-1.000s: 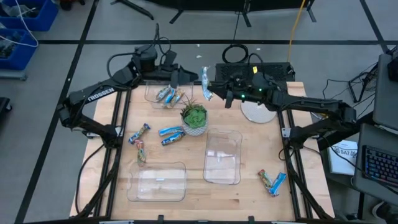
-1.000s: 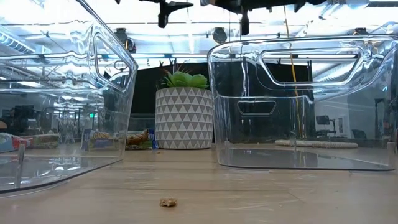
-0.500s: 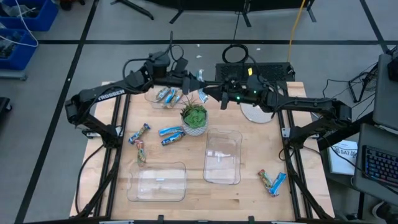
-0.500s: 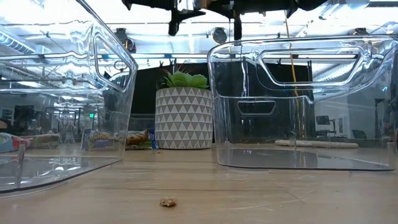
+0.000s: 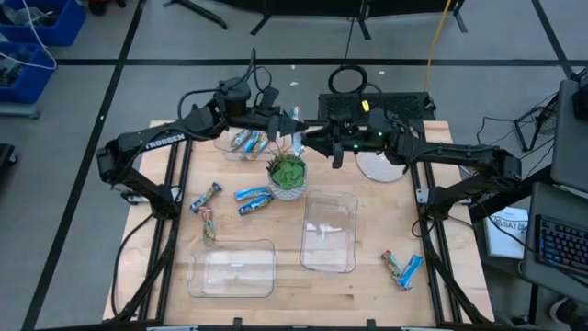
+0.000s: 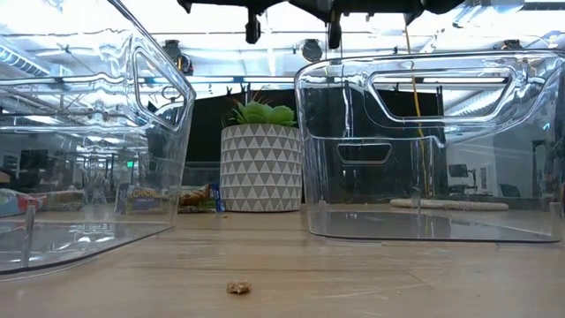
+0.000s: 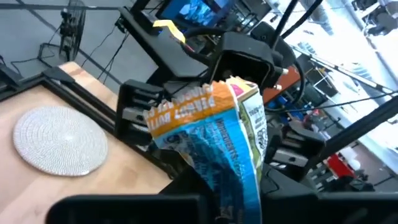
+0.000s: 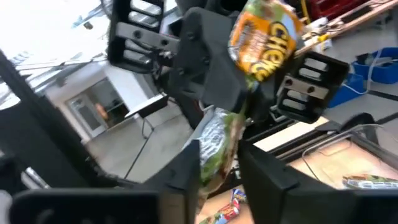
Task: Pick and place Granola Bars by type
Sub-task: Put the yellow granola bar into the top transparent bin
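A granola bar (image 5: 299, 127) with an orange-and-blue wrapper hangs high over the table's far edge, between my two grippers. My left gripper (image 5: 288, 122) reaches in from the left and is shut on it. Facing it from the right, my right gripper (image 5: 315, 138) is open, with a finger on each side of the bar's green-silver end (image 8: 217, 149). I cannot tell whether those fingers touch the bar. Several bars lie in the far-left clear bin (image 5: 248, 141). More bars lie on the table at the left (image 5: 207, 195), by the plant (image 5: 254, 198) and at the near right (image 5: 402, 268). My left gripper pinches the blue part of the bar's wrapper (image 7: 217, 174) between its two fingers, coming about level from the table's left. The orange end (image 7: 186, 106) sticks out beyond the fingers toward my right gripper. The bar is lifted clear of the table.
A potted plant (image 5: 287, 175) stands just near of the grippers. Two clear bins sit nearer, one at the left (image 5: 231, 268) and one in the middle (image 5: 329, 232). A round white mat (image 5: 381, 165) lies at the far right. A crumb (image 6: 237, 287) lies on the near wood.
My left gripper has moved toward the table's right edge, up to the bar that my right gripper was holding aloft, and has taken hold of it. My right gripper has shifted slightly and stays at the bar.
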### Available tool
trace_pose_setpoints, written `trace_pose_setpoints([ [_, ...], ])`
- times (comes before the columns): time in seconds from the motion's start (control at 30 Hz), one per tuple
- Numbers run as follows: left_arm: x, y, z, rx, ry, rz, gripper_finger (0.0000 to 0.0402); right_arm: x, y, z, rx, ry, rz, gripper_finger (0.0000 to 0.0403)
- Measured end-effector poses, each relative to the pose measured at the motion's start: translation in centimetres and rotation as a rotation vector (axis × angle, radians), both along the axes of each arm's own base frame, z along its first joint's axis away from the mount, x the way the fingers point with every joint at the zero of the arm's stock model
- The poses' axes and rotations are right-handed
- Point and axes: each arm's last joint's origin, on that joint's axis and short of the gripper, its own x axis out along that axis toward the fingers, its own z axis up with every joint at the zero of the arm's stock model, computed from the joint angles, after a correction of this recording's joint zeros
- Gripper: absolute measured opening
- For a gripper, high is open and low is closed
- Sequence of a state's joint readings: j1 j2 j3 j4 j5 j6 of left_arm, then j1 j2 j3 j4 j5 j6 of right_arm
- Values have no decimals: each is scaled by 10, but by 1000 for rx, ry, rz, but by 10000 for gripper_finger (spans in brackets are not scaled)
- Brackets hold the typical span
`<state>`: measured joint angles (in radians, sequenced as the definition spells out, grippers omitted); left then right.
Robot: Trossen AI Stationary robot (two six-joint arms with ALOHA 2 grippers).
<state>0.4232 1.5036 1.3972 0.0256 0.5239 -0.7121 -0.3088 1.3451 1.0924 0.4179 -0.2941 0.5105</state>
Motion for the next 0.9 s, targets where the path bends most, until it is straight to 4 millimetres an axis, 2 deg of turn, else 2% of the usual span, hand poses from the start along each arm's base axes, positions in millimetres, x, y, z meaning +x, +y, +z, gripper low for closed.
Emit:
trace_pose_setpoints([
  [0.07, 0, 0, 0, 7, 0, 0, 40, -7, -5, 4, -9, 1, 21, 136],
  [0.2, -13, 8, 8, 71, -16, 30, 29, -31, -16, 18, -27, -11, 58, 194],
  [0.33, -34, 24, 5, 151, 83, 105, 27, -57, -19, 31, -23, -4, 61, 223],
  [0.47, -57, 41, -20, 287, 398, 227, 25, -76, -10, 42, -28, -9, 84, 226],
  [0.57, -70, 56, -41, 399, 644, 280, 25, -79, 2, 46, -25, -14, 170, 222],
  [0.67, -76, 75, -62, 467, 830, 298, 24, -79, 14, 47, -12, -18, 252, 217],
  [0.8, -75, 101, -91, 486, 946, 259, 23, -75, 25, 47, 1, -12, 306, 215],
  [0.9, -73, 117, -120, 459, 1066, 209, 23, -73, 32, 44, 20, 15, 323, 215],
])
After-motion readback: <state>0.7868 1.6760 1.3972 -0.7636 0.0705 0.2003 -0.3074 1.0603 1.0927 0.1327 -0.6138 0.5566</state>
